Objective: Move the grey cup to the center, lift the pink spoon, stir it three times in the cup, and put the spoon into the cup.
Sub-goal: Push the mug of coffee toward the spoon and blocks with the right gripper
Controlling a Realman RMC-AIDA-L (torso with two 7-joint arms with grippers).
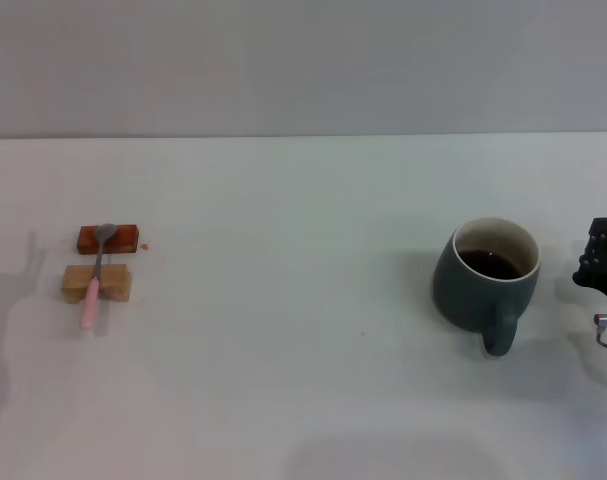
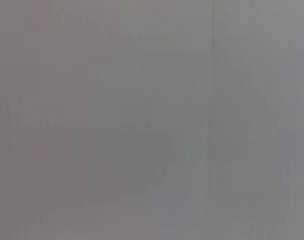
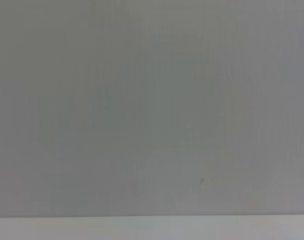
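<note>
Two task items sit far apart on a white table (image 1: 303, 400).
Grey cup (image 1: 485, 280) of dark liquid stands right, near the right gripper (image 1: 601, 268), which is empty; pink spoon (image 1: 93, 285) lies left across two small blocks (image 1: 108, 238).

Spoon (image 1: 93, 285) left, cup (image 1: 486, 283) right

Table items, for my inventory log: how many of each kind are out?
Mug: 1, the grey cup
Spoon: 1, the pink spoon
Small blocks: 2, the reddish-brown block and the tan block
Total: 4
</note>
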